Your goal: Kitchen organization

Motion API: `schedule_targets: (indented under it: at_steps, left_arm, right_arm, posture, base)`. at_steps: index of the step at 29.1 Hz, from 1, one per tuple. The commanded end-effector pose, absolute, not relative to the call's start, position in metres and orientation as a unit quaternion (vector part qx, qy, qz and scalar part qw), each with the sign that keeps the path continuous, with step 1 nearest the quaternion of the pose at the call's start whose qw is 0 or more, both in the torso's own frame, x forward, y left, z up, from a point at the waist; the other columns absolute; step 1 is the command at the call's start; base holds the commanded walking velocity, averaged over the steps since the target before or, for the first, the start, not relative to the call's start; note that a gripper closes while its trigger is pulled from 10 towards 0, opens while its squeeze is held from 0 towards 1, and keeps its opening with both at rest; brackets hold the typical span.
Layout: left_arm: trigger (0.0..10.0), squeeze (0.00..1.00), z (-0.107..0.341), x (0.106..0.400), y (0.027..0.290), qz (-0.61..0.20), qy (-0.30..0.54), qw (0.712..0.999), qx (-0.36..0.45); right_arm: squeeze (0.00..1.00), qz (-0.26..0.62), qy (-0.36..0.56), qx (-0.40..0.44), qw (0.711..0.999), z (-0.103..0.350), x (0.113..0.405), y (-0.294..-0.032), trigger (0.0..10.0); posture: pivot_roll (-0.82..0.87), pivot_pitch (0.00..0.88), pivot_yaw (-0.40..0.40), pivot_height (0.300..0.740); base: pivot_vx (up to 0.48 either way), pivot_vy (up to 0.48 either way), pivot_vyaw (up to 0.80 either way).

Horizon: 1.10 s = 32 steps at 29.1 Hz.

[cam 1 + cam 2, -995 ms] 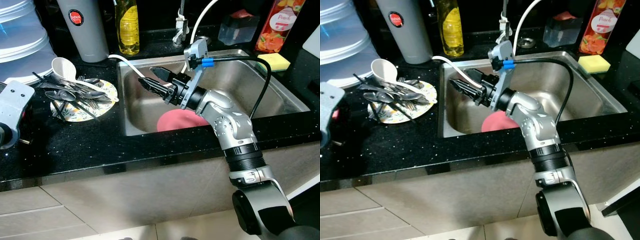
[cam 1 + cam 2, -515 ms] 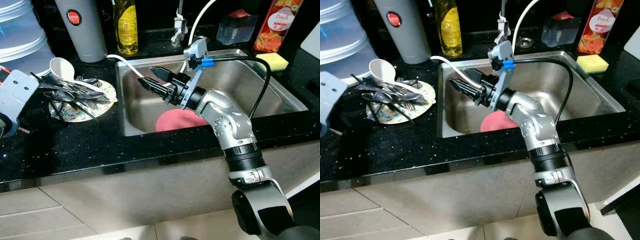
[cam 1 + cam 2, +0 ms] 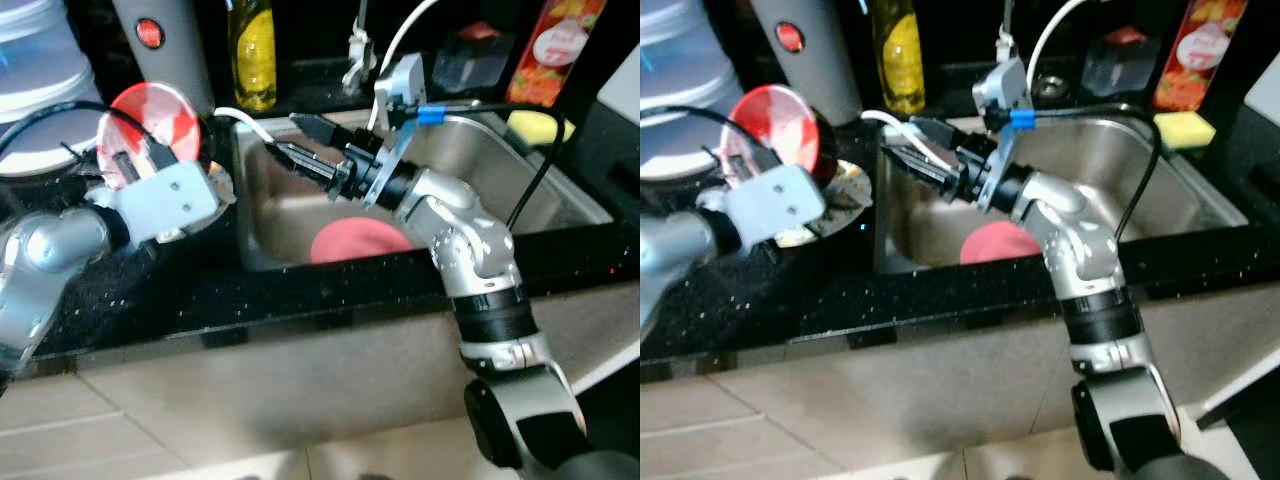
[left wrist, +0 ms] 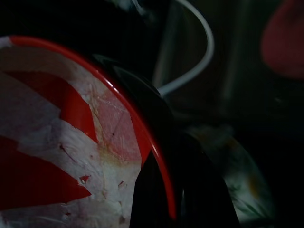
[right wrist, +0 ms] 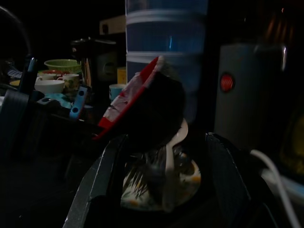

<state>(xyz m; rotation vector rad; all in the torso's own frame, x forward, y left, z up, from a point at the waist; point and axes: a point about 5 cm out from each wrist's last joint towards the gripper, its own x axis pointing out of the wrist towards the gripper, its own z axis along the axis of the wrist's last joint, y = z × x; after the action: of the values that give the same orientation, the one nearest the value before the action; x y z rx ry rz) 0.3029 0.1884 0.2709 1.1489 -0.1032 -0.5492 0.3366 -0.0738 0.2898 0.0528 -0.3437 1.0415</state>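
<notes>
- Red-and-white bowl (image 3: 143,118), black on its outside, is held tilted above the black speckled table (image 3: 150,295), over the floral plate (image 3: 845,190) of cutlery, left of the sink.
- The left end effector (image 4: 178,190) is clamped on the bowl's rim, one black finger inside and one outside, as the left wrist view shows.
- The right end effector (image 3: 300,145) hovers at the sink's left edge, its black fingers spread apart and holding nothing, pointing toward the bowl.
- A stainless steel sink (image 3: 560,195) holds a pink round plate (image 3: 355,240) on its floor.
- A white hose (image 3: 245,120) curves over the sink's back-left corner.
- Behind stand a grey cylindrical canister with a red badge (image 3: 165,40) and a yellow liquid bottle (image 3: 252,50); a yellow sponge (image 3: 1185,125) sits right of the sink.
</notes>
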Motion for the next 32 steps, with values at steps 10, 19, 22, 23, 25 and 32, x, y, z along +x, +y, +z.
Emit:
schedule_targets:
  at_steps: [10, 19, 22, 23, 25, 32]
  left_arm:
    - [10.0, 0.0, 0.245, 0.333, 0.148, -0.261, -0.068, 0.727, 0.631]
    - [10.0, 0.0, 0.237, 0.344, 0.131, -0.274, -0.084, 0.717, 0.635]
    - [10.0, 0.0, 0.239, 0.346, 0.133, -0.268, -0.086, 0.732, 0.621]
    - [10.0, 0.0, 0.243, 0.347, 0.135, -0.261, -0.088, 0.746, 0.606]
    - [10.0, 0.0, 0.25, 0.348, 0.141, -0.247, -0.092, 0.775, 0.575]
    - [10.0, 0.0, 0.273, 0.344, 0.157, -0.215, -0.12, 0.868, 0.432]
  right_arm:
    - [0.0, 0.36, -0.094, 0.074, 0.925, 0.285, 0.365, -0.085, 10.0]
    - [0.0, 0.365, -0.067, 0.111, 0.922, 0.284, 0.37, -0.079, 10.0]
    - [0.0, 0.352, -0.063, 0.131, 0.924, 0.285, 0.374, -0.084, 10.0]
    - [0.0, 0.344, -0.064, 0.143, 0.926, 0.286, 0.376, -0.089, 10.0]
    - [0.0, 0.33, -0.071, 0.158, 0.928, 0.288, 0.379, -0.097, 10.0]
    - [0.0, 0.288, -0.07, 0.201, 0.934, 0.283, 0.381, -0.122, 10.0]
  posture:
    - [-0.04, 0.0, 0.051, 0.74]
    - [-0.04, 0.0, 0.047, 0.74]
    - [-0.04, 0.0, 0.047, 0.74]
    - [-0.04, 0.0, 0.048, 0.74]
    - [-0.04, 0.0, 0.049, 0.74]
    - [-0.04, 0.0, 0.041, 0.74]
  base:
    - [0.0, 0.0, 0.0]
    - [0.0, 0.0, 0.0]
    - [0.0, 0.0, 0.0]
    - [0.0, 0.0, 0.0]
    - [0.0, 0.0, 0.0]
    - [0.0, 0.0, 0.0]
